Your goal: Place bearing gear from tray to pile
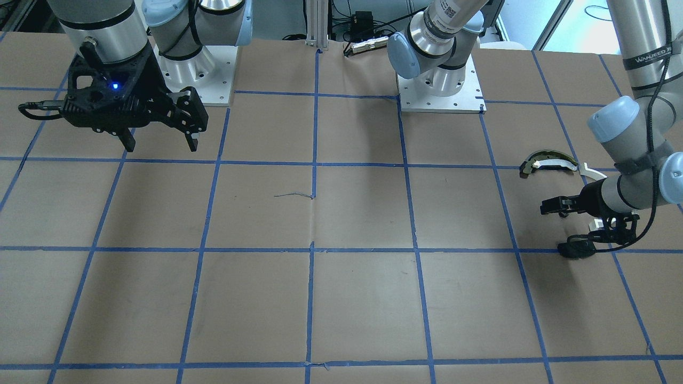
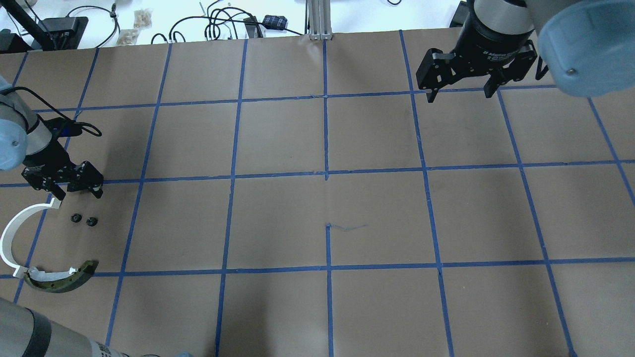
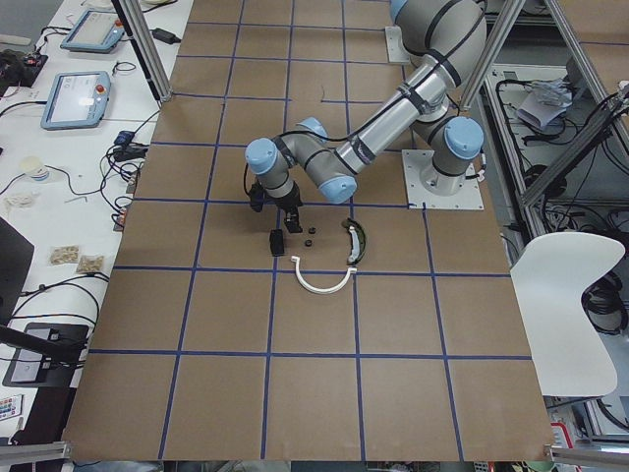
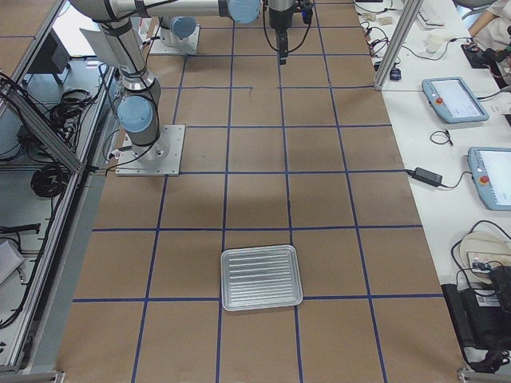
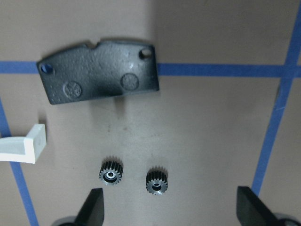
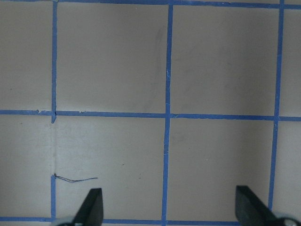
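The pile lies at the table's left end: a white half-ring strip [image 2: 10,238], a dark olive-edged curved piece [image 2: 62,280], a flat black plate [image 5: 99,70] and two small black bearing gears [image 5: 111,170] [image 5: 156,179]. The gears also show in the overhead view [image 2: 76,218] [image 2: 91,221]. My left gripper [image 5: 171,209] is open and empty, just above the two gears, its fingers either side of them. My right gripper [image 2: 459,94] is open and empty, high over the far right of the table. The ribbed metal tray [image 4: 261,277] shows only in the exterior right view, with nothing visible in it.
The table is brown paper with a blue tape grid [image 2: 326,173]. The arm bases [image 1: 440,90] stand at the robot's edge. Cables and small boxes [image 2: 223,22] lie beyond the far edge. The tray lies at the robot's right end, far from the pile.
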Robot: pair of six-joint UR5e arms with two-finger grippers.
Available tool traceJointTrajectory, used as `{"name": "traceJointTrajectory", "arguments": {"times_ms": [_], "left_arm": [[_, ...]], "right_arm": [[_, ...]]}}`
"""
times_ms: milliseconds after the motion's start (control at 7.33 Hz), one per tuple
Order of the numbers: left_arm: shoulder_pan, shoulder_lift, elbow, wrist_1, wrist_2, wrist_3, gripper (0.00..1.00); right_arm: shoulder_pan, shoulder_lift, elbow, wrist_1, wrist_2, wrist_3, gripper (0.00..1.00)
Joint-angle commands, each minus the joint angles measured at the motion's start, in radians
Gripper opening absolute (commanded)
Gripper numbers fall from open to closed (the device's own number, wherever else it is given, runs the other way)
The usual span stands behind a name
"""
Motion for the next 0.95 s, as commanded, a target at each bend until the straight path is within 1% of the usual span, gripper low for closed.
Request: {"name": "traceJointTrajectory", "arguments": {"times_ms": [0, 136, 273, 545, 682, 818], "left_arm": [[-0.087, 0.052, 0.116, -0.057, -0.013, -0.003, 1.0], [-0.15, 0.084, 0.154, -0.104, -0.02, -0.085, 1.0], [-0.21, 0.127, 0.17, -0.129, -0.065, -0.218, 1.0], [-0.323, 0.212, 0.181, -0.152, -0.075, -0.34, 1.0], [-0.394, 0.246, 0.181, -0.175, -0.084, -0.357, 1.0], [-0.452, 0.272, 0.172, -0.172, -0.137, -0.38, 1.0]], "right_arm": [[0.0, 0.0, 0.0, 0.0, 0.002, 0.0, 1.0], [0.002, 0.0, 0.002, 0.0, 0.002, 0.0, 1.0], [0.0, 0.0, 0.008, -0.002, 0.002, 0.0, 1.0], [0.002, -0.002, 0.009, -0.002, 0.002, 0.0, 1.0], [0.0, -0.002, 0.011, -0.002, 0.002, 0.0, 1.0], [0.002, -0.002, 0.011, -0.002, 0.002, 0.0, 1.0]]}}
